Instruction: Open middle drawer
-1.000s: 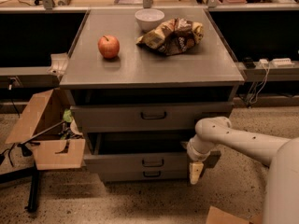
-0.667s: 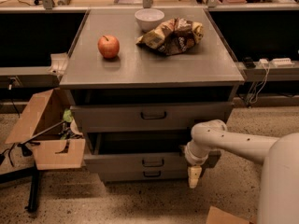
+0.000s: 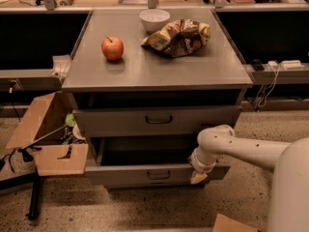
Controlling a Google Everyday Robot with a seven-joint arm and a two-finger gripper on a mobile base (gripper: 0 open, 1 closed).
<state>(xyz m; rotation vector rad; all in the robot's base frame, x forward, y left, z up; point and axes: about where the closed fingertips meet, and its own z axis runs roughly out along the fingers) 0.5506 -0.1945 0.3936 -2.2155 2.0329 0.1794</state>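
The middle drawer (image 3: 145, 174) is a grey metal front with a small dark loop handle (image 3: 158, 175) at its centre. It stands pulled out from the cabinet (image 3: 154, 71), with a dark open gap above it. My gripper (image 3: 198, 177) hangs from the white arm at the right part of this drawer's front, against its upper edge. The top drawer (image 3: 120, 122) above it is closed. The lowest drawer front is hidden behind the pulled-out middle drawer.
A red apple (image 3: 112, 48), a white bowl (image 3: 154, 19) and a crumpled snack bag (image 3: 178, 36) lie on the cabinet top. An open cardboard box (image 3: 53, 146) stands on the floor at the left. A cardboard corner (image 3: 236, 224) lies at the bottom right.
The middle drawer has slid further out toward the camera and now covers the lowest front. My gripper and arm have shifted slightly left with it.
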